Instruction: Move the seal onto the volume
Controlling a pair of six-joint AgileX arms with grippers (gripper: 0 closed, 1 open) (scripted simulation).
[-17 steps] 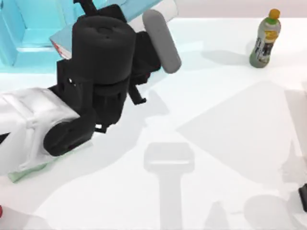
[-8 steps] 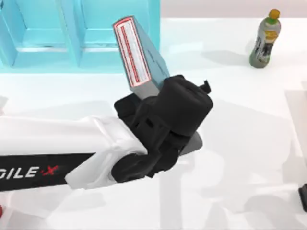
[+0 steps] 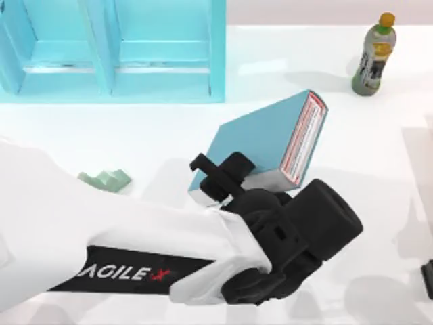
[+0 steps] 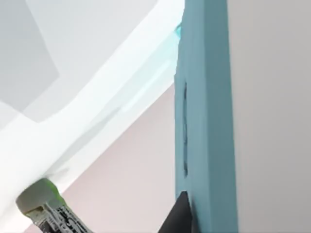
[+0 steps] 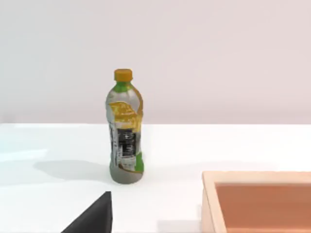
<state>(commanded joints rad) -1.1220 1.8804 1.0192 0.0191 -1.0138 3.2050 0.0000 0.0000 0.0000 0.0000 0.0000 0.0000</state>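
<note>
The volume (image 3: 260,142), a teal-blue book with white page edges, hangs tilted above the middle of the table. My left gripper (image 3: 226,177) is shut on its lower left edge, mostly hidden under the black wrist. In the left wrist view the teal cover (image 4: 206,121) stands close up, with one dark fingertip (image 4: 181,217) against it. The seal is out of view. My right gripper (image 3: 427,279) is parked at the table's right edge.
A turquoise shelf unit (image 3: 115,47) stands at the back left. A pale green jagged piece (image 3: 105,179) lies left of the book. An orange-capped bottle (image 3: 374,54) stands at the back right. The right wrist view shows an orange-tan box (image 5: 257,199) near that bottle (image 5: 125,131).
My left arm has carried the book from the shelf at the back left out to the middle of the table, swinging to the right. The right arm has not moved.
</note>
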